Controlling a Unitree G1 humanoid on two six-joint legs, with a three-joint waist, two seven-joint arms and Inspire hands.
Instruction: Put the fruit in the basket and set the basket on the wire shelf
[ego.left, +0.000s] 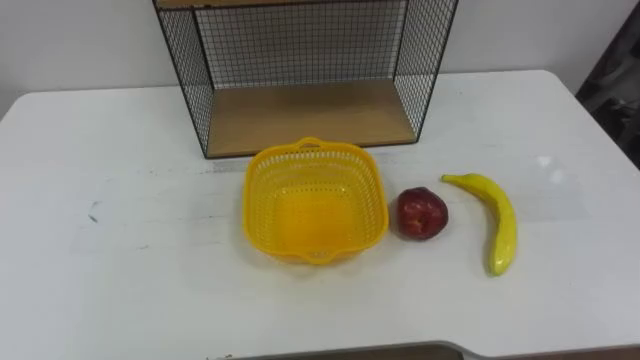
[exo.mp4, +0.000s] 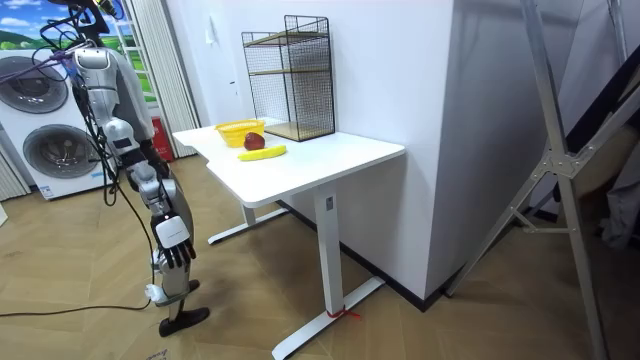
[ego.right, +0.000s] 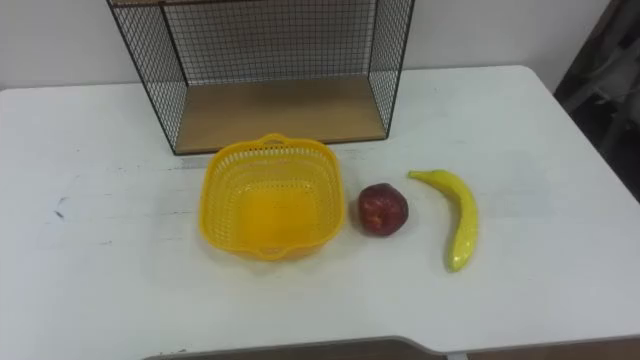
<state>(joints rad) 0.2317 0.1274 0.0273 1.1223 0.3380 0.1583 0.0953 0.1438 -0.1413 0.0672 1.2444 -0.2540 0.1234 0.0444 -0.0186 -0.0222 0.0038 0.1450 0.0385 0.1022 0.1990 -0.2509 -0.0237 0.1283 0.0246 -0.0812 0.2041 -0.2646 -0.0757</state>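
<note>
An empty yellow mesh basket (ego.left: 266, 205) sits on the white desk (ego.left: 120, 260) before a wire shelf (ego.left: 310, 115). A red apple (ego.left: 423, 213) lies just right of it, with a yellow banana (ego.left: 498, 222) beyond. The right robot hand (exo.mp4: 173, 245) hangs relaxed and empty, well apart from them.

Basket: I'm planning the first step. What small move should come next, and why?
Probably reach the right hand, hanging low beside the robot, toward the apple: it lies just right of the empty basket, with the banana farther right.
</note>
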